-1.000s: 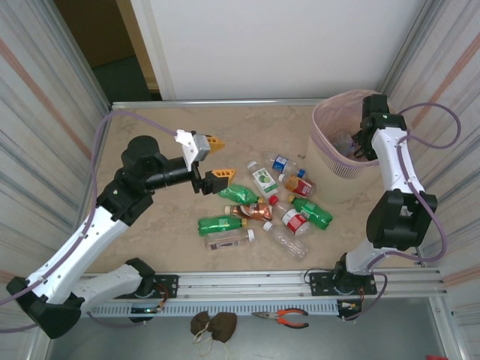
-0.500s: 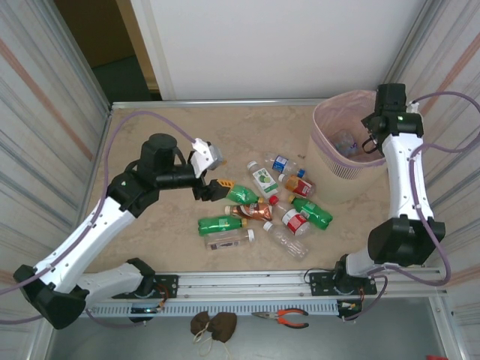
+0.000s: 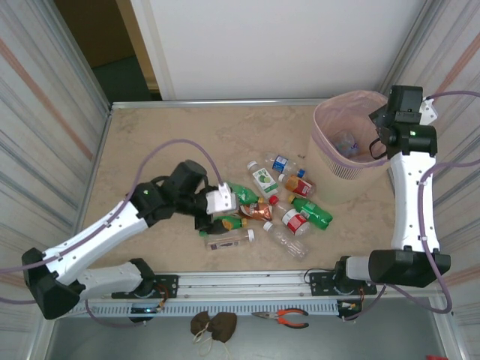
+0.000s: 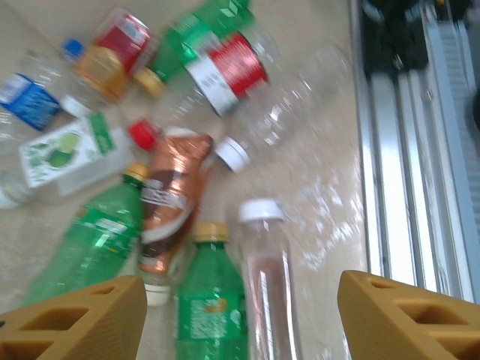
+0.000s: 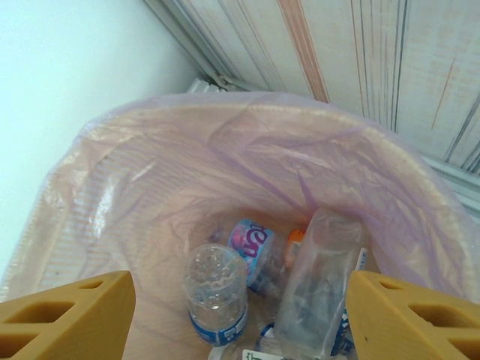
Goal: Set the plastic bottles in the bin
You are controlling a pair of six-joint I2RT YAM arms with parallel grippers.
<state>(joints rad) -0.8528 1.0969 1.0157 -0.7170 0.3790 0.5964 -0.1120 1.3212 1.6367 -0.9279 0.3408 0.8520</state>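
Bottles (image 3: 262,201): a loose pile lying flat on the table (image 3: 157,142), middle-right, near the bin (image 3: 330,163). Mixed lot: green, clear and one crumpled copper-brown, with red, blue and white-green labels. The bin stands at the far right corner. It is beige and perforated, with a pink bag (image 5: 225,120) folded over the rim.

The left wrist view gives me detail the overhead lacks. A green bottle (image 4: 206,304) with a yellow cap and a clear bottle (image 4: 268,277) with a white cap lie side by side under the left gripper (image 4: 240,300). The brown bottle (image 4: 169,199) lies just beyond them. The fingers stand wide, one on each side of that pair, with nothing gripped (the picture is blurred, so I cannot judge contact with the table).

The right wrist view looks at a slant into the bin. Several bottles lie at the bottom, one clear with a blue band (image 5: 215,296) and one crushed (image 5: 319,289). The right gripper (image 5: 240,300) is wide and empty above the opening.

Against a second ago: the left arm has dropped from high over bare table to low over the near end of the pile. The right arm has drawn back from the bin mouth toward its far-right rim. The pile itself has not moved.
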